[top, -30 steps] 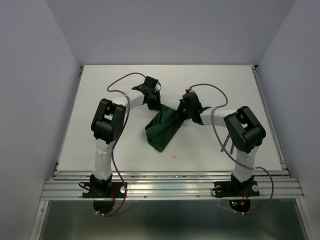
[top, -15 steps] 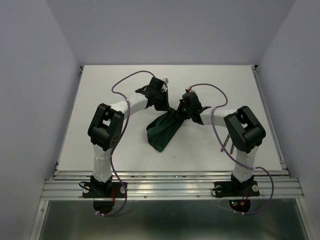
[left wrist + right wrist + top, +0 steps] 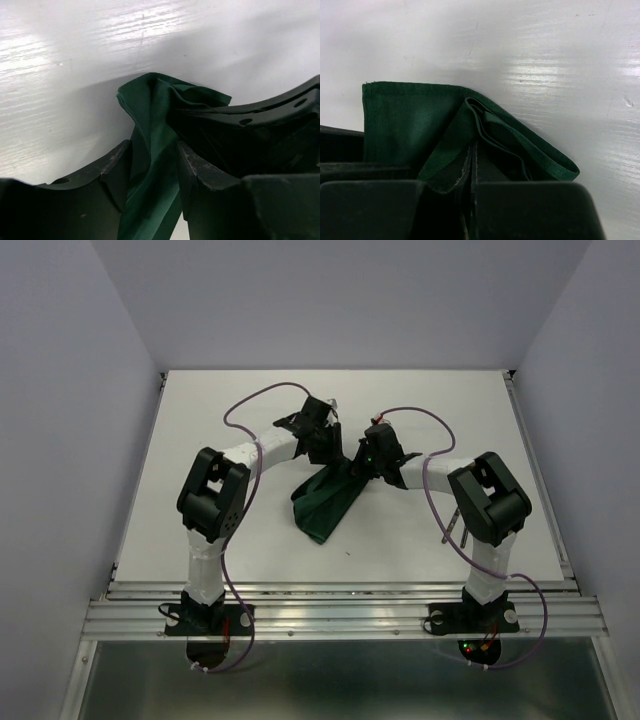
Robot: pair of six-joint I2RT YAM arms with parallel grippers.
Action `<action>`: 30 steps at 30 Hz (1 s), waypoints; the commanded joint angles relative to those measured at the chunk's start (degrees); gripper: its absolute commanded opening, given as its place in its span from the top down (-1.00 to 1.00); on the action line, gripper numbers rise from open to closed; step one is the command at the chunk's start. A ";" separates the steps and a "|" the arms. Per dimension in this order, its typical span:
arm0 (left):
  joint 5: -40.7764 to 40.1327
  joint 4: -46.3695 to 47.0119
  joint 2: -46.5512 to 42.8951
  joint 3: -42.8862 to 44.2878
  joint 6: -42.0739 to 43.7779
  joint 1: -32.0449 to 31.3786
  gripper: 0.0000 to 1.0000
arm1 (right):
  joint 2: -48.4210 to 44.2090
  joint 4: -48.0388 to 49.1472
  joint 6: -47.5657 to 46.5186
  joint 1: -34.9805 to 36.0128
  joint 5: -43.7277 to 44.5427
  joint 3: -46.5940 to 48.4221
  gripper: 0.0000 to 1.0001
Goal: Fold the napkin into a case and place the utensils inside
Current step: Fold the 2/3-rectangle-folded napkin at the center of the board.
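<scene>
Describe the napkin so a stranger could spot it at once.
Start from the white table and look at its middle. The napkin is the crumpled dark green cloth lying there, its far end pinched by the right gripper. Nothing else in view is green.

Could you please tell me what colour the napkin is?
The napkin is plain dark green, seen best in the right wrist view.
</scene>
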 commanded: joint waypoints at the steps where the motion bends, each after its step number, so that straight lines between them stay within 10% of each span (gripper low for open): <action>1: -5.13 -1.25 -0.22 2.52 -0.46 0.47 -0.03 | 0.51 -2.98 -0.49 0.44 0.87 0.56 0.99; 22: -5.57 -1.78 5.67 8.06 -0.72 4.08 0.39 | 0.15 -2.98 -0.76 0.44 0.52 0.65 0.99; 30: -3.11 -0.37 4.36 7.01 -0.81 3.99 1.00 | 0.07 -2.98 -0.67 0.44 0.70 0.82 0.99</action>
